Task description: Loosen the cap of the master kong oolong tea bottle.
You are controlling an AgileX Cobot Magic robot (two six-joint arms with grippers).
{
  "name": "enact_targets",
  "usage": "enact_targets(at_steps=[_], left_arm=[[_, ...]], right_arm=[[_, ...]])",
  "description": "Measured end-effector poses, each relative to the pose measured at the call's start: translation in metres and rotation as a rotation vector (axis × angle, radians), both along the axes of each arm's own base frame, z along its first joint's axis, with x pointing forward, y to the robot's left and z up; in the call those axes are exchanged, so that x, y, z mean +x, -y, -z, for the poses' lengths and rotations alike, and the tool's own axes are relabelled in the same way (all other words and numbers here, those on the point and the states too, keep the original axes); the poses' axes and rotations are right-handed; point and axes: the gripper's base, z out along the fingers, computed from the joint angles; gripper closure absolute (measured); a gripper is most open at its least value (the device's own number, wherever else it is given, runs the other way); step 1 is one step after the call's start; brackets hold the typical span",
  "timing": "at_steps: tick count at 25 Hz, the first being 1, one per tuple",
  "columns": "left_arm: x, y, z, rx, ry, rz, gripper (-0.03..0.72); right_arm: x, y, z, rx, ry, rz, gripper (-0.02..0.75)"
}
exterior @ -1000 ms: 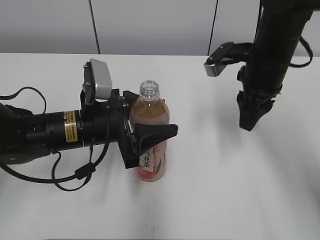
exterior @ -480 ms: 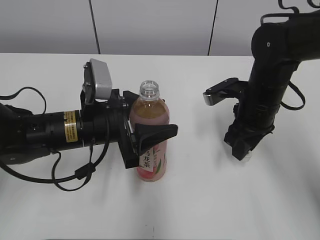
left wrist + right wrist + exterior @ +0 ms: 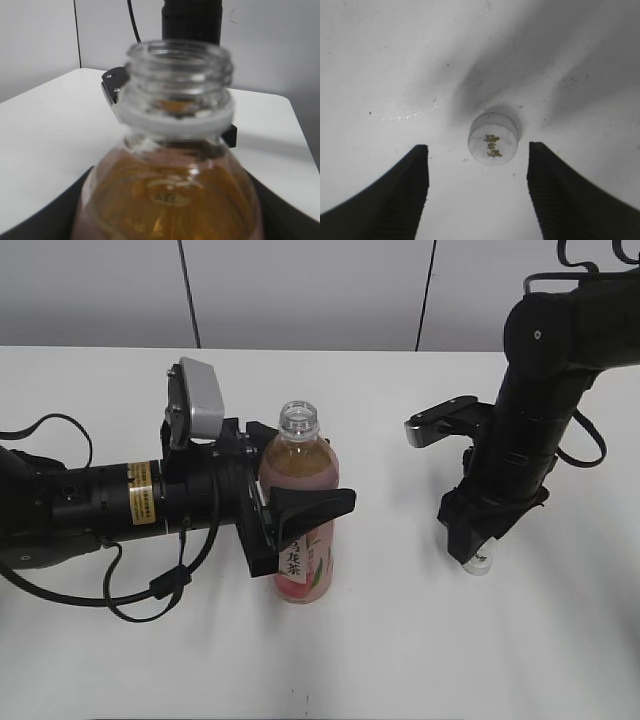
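The master kong oolong tea bottle (image 3: pixel 300 502) stands upright at the table's middle with its neck open and uncapped; its open mouth fills the left wrist view (image 3: pixel 178 90). My left gripper (image 3: pixel 290 510) is shut on the bottle's body. The white cap (image 3: pixel 493 138) lies on the table, top up, with small gold marks on it. It also shows in the exterior view (image 3: pixel 479 562) at the right. My right gripper (image 3: pixel 477 150) is open, pointing down just above the table, with the cap lying free ahead of its two fingers (image 3: pixel 468 545).
The white table (image 3: pixel 400 640) runs to a grey panelled wall behind. Black cables (image 3: pixel 130 595) trail from the left arm over the table at the left.
My right arm has come down from mid-air to just above the table at the right. The cap now lies on the table below the open fingers. The left gripper and bottle have not moved.
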Motion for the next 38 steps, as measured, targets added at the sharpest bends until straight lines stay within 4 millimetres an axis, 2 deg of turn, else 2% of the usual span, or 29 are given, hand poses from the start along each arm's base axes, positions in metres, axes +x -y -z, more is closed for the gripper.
enact_targets(at_steps=[6, 8, 12, 14, 17, 20, 25, 31, 36, 38], left_arm=[[0.0, 0.0, 0.0, 0.0, 0.0, 0.0, 0.243], [0.0, 0.0, 0.0, 0.0, 0.0, 0.0, 0.243], [0.0, 0.0, 0.0, 0.0, 0.0, -0.001, 0.243], [0.0, 0.0, 0.0, 0.0, 0.0, -0.001, 0.243], [0.0, 0.0, 0.0, 0.001, 0.0, -0.001, 0.241], [0.0, 0.0, 0.0, 0.002, 0.0, -0.003, 0.219], [0.0, 0.0, 0.0, 0.002, 0.001, -0.004, 0.163], [0.0, 0.0, -0.014, -0.018, 0.021, -0.008, 0.153], [-0.003, -0.002, -0.04, -0.071, 0.016, -0.015, 0.152], [-0.005, -0.002, -0.051, -0.09, 0.023, -0.01, 0.152]], right_arm=[[-0.004, 0.003, -0.01, -0.058, -0.085, 0.113, 0.232], [-0.009, 0.009, -0.023, -0.112, -0.11, 0.156, 0.232], [-0.025, 0.019, -0.071, -0.138, -0.058, 0.181, 0.23], [-0.04, 0.024, -0.1, -0.105, 0.015, 0.19, 0.23], [-0.075, 0.036, -0.136, -0.057, 0.098, 0.202, 0.23], [-0.115, 0.049, -0.157, -0.009, 0.165, 0.224, 0.228], [-0.176, 0.07, -0.159, 0.038, 0.214, 0.239, 0.227], [-0.242, 0.093, -0.151, 0.108, 0.349, 0.243, 0.227], [-0.274, 0.105, -0.137, 0.176, 0.481, 0.248, 0.227], [-0.284, 0.108, -0.138, 0.217, 0.55, 0.25, 0.227]])
